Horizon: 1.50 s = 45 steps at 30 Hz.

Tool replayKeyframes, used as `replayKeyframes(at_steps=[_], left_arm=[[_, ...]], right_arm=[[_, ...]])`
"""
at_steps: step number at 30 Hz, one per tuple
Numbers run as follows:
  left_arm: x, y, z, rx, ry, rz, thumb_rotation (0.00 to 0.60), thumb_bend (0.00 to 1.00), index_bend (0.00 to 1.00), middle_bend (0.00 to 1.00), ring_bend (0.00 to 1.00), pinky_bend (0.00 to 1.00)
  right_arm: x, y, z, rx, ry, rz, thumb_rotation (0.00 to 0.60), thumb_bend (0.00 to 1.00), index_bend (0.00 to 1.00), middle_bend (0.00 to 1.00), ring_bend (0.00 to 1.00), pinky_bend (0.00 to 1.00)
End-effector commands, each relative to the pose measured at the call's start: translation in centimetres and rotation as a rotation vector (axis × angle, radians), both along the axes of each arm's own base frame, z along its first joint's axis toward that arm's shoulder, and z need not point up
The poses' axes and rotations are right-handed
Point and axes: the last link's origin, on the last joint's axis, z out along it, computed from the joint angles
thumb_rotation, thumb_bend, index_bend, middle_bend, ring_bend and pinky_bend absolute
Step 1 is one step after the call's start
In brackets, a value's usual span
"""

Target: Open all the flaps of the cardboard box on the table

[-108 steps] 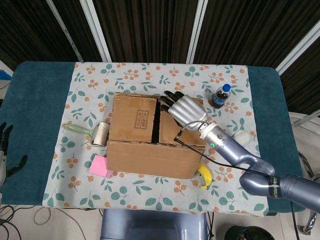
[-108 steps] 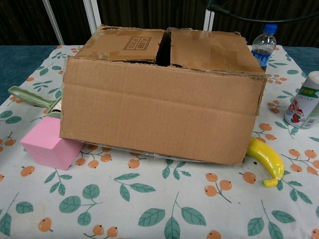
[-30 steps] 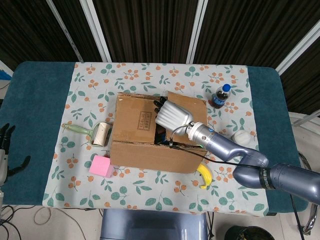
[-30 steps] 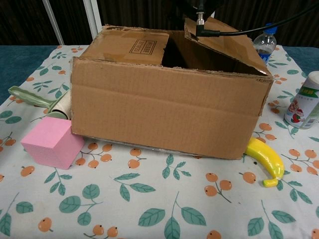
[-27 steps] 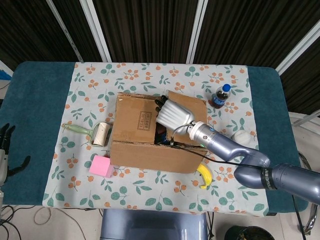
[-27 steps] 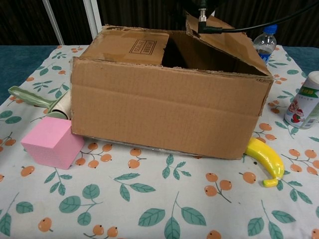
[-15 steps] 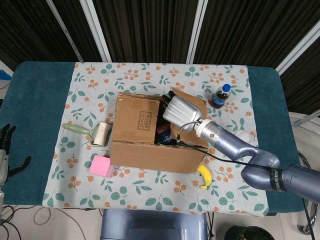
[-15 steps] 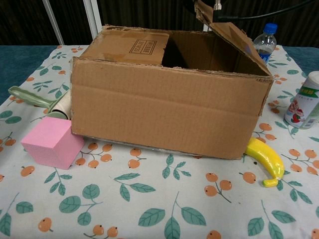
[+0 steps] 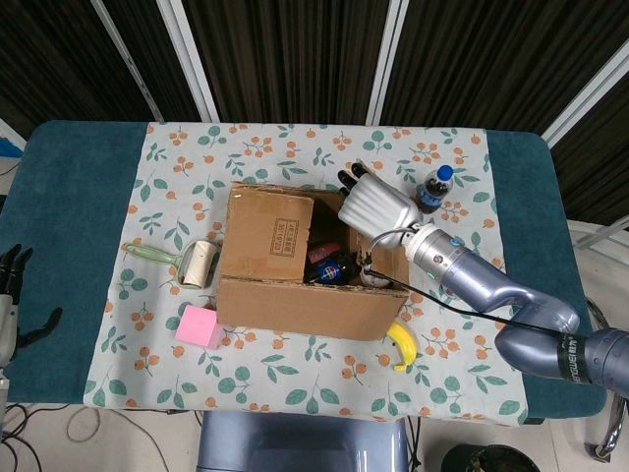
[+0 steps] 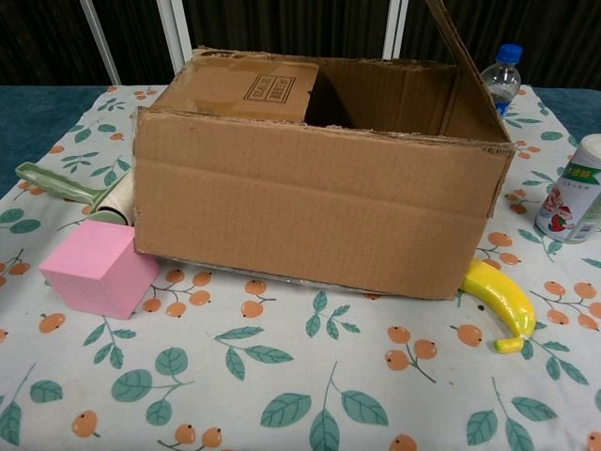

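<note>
We are looking down at the box (image 9: 295,270) sitting mid-table on the floral cloth (image 9: 265,147). Crowding it are a pink block (image 9: 196,325) just off its near left corner, a lint roller (image 9: 187,262) with a green handle beside its left wall, and a yellow banana (image 9: 401,345) tucked against its near right corner. A cola bottle (image 9: 431,188) is standing close behind our right hand (image 9: 378,208), and a white can (image 10: 573,193) is standing further right, apart from the box.

Our right hand is holding the right flap (image 10: 449,33) by its edge, fingers curled nearly shut; the flap is standing nearly upright. The left flap (image 9: 268,236) is lying flat over its half of the opening, printed label up. In the uncovered half we are seeing small colourful items (image 9: 334,265), too jumbled to name.

The box is plain brown corrugated board with ragged top edges. The block is smooth and square-edged; the banana is glossy and curved.

Our left hand (image 9: 12,295) is hanging off the table's left edge, fingers loosely spread, holding nothing.
</note>
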Motion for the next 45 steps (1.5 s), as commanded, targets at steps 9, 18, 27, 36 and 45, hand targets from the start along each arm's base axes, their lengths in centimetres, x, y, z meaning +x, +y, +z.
replayKeyframes(at_steps=[9,18,27,36,45], left_arm=[[0.0,0.0,0.0,0.001,-0.001,-0.001,0.600,0.24,0.00,0.00,0.00,0.01],[0.0,0.0,-0.1,0.000,0.000,0.004,0.600,0.24,0.00,0.00,0.00,0.01],[0.0,0.0,-0.1,-0.002,0.001,0.004,0.600,0.24,0.00,0.00,0.00,0.01],[0.1,-0.1,-0.1,-0.005,-0.005,0.002,0.600,0.24,0.00,0.00,0.00,0.01],[0.1,-0.2,-0.1,-0.008,-0.002,-0.002,0.600,0.24,0.00,0.00,0.00,0.01]], right_arm=[[0.1,1.2,1.2,0.029,-0.053,-0.040,0.600,1.00,0.59,0.38,0.19,0.26],[0.6,1.9,2.0,0.043,-0.117,-0.050,0.600,1.00,0.59,0.36,0.19,0.26],[0.3,2.0,3.2,0.020,-0.103,-0.048,0.600,1.00,0.59,0.36,0.19,0.26],[-1.9,1.4,5.1,-0.042,-0.061,-0.103,0.600,1.00,0.59,0.36,0.19,0.26],[-6.1,1.2,7.6,-0.130,-0.003,-0.201,0.600,1.00,0.59,0.36,0.19,0.26]])
